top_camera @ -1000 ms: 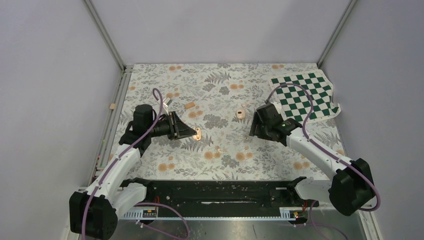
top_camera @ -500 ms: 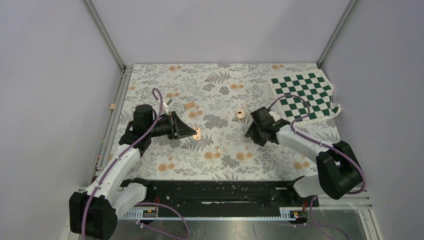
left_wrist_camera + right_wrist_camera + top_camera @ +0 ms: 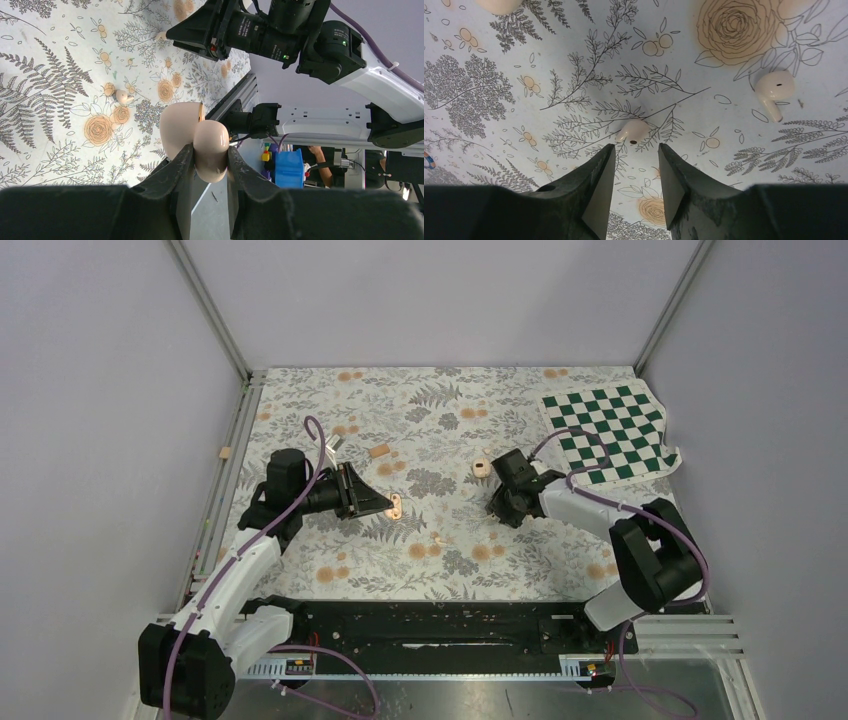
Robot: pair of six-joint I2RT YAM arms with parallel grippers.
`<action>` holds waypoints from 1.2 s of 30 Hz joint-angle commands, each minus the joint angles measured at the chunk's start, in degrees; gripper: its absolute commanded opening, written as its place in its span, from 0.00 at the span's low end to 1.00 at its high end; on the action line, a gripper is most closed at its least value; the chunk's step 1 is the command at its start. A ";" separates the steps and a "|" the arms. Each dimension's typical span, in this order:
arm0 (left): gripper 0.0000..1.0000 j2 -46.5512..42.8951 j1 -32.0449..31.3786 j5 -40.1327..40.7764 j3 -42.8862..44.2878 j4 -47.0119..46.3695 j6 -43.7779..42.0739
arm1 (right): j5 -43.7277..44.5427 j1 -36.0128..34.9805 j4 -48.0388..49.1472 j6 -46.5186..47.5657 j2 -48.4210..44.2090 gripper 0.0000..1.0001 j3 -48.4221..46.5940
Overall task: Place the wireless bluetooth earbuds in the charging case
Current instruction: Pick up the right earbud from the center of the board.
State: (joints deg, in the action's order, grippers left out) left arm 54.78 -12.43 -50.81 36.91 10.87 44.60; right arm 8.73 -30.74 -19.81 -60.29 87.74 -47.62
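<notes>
**On a floral tabletop, one arm lines up on an earbud while the other holds the case**

A floral tablecloth covers the work surface inside a grey-walled booth. Nearest the arms' bases, a second earbud lies loose on the print, at two o'clock in the right wrist's view, its stem pointing toward five o'clock.

A little farther in, the right gripper hangs low over the cloth. Its jaws are parted and grasp nothing. An earbud sits just past the fingertips at twelve o'clock, centred on the gap. Its long axis runs roughly from eight to two o'clock, across the gap rather than along the fingers, so a pinch would likely land on its ends. This arm is plainly the nearer to it.

At the right gripper's nine o'clock, well apart, the left gripper is clenched on one half of the opened charging case, held clear of the cloth.

Farthest back, a green checkered cloth lies in the right corner.
</notes>
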 commanded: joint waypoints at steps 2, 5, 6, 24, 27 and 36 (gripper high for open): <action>0.00 -1.55 0.12 0.09 1.74 -2.52 -0.24 | 0.22 0.08 0.74 -0.61 2.15 0.43 -3.24; 0.00 -1.88 0.13 0.22 1.56 -2.52 -0.26 | 0.11 0.11 0.77 -0.62 3.45 0.40 -3.69; 0.00 -1.97 0.12 0.24 1.48 -2.52 -0.30 | -0.05 0.07 0.87 -0.51 3.83 0.39 -3.78; 0.00 -3.18 0.14 1.17 -0.53 -2.93 -0.31 | 3.27 0.16 0.52 0.94 6.25 0.18 -4.24; 0.00 -1.97 0.14 0.83 -0.69 -3.51 -0.34 | 2.65 0.16 0.80 1.95 5.56 0.04 -3.86; 0.00 4.53 -0.14 -3.71 2.05 -3.51 -2.14 | 0.80 0.20 5.89 14.57 -5.38 0.00 -1.05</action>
State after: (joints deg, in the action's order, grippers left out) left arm 57.06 -12.43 -50.74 36.84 10.31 44.14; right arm 9.50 -30.74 -18.11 -54.00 90.56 -50.13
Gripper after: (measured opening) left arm 0.244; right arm 0.054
